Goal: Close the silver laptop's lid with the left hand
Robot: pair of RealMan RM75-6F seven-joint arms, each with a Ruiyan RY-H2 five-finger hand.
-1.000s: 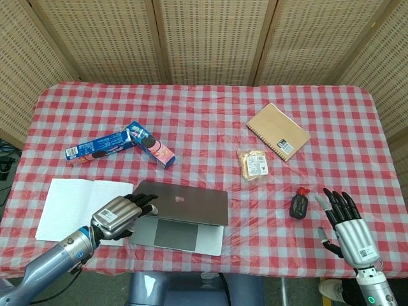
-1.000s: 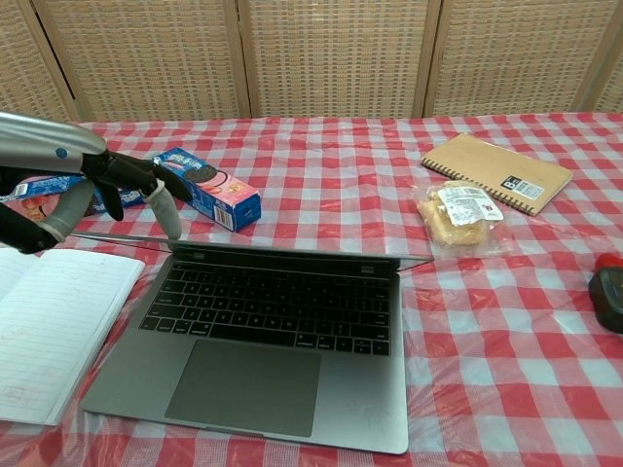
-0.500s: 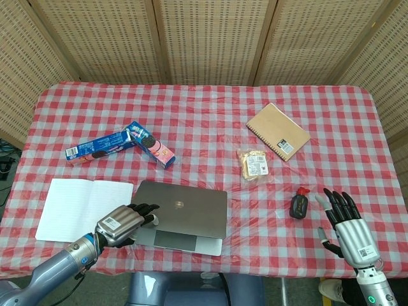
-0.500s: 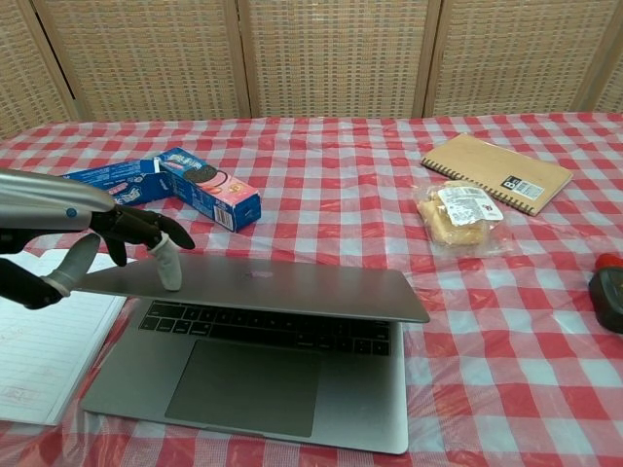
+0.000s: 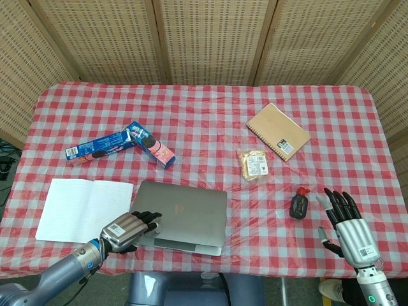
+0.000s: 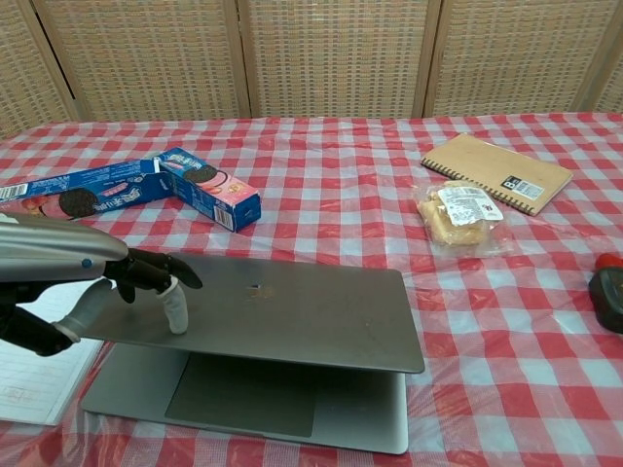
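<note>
The silver laptop lies at the table's front, its lid tilted low over the base with a narrow gap still showing at the front. My left hand rests on the lid's left part, fingertips pressing down on its top surface; it holds nothing. At the front right, my right hand stays above the table with fingers spread and empty, seen only in the head view.
An open white notebook lies left of the laptop. Two cookie boxes sit behind it. A brown notebook, a wrapped snack and a small dark bottle with red cap are to the right.
The lid has swung down from nearly half open to almost flat over the keyboard, pushed by my left hand, which moved forward and down. The right hand has not moved.
</note>
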